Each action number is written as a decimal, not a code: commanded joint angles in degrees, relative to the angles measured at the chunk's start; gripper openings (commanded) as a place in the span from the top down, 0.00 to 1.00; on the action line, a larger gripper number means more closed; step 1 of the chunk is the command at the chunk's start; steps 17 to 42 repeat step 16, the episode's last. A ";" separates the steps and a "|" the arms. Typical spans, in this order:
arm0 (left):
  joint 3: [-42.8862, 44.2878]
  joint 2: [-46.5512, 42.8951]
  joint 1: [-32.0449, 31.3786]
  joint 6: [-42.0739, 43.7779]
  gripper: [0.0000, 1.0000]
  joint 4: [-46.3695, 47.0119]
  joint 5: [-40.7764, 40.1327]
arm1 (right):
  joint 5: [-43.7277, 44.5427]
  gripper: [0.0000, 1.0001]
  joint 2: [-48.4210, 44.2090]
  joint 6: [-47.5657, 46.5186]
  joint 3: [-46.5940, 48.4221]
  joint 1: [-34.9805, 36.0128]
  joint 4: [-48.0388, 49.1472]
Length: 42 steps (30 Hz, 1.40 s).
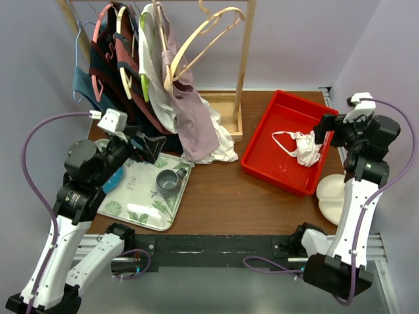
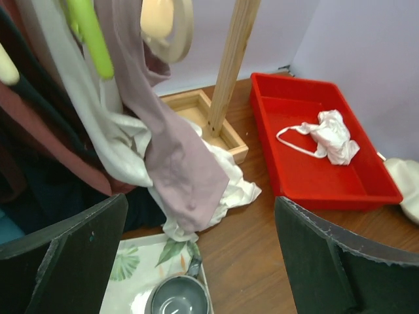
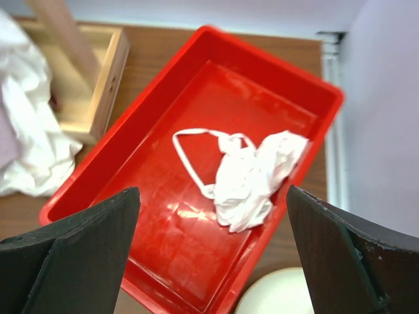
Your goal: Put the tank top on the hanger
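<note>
Tank top (image 1: 195, 118) hangs on the rack at the back-left of the table (image 1: 222, 196).
Bare wood shows between tray (image 1: 141, 209) and red bin (image 1: 262, 140). The tray holds a cup (image 1: 169, 181), the bin a white garment (image 1: 302, 147). The mauve top drapes limp from the hanger (image 1: 167, 69). Left gripper (image 1: 150, 145) and right gripper (image 3: 213, 196) have their fingers spread.

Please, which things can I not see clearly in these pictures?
1. Tank top straps: the left wrist view cuts them at its top edge; from above, neighbouring clothes crowd them.
2. Hanger hook: cut off in the left wrist view.
3. Blue thing on the tray: the left arm covers most, top view.
</note>
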 commanded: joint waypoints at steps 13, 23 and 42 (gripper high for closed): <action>-9.55 -5.80 -1.25 4.82 0.00 6.96 -1.86 | 0.16 0.01 -3.54 6.01 13.98 -0.25 -8.12; -9.91 -5.80 -1.25 4.55 0.00 7.14 -1.95 | -0.29 0.01 -3.98 5.56 14.24 -0.16 -7.87; -9.91 -5.80 -1.25 4.55 0.00 7.14 -1.95 | -0.29 0.01 -3.98 5.56 14.24 -0.16 -7.87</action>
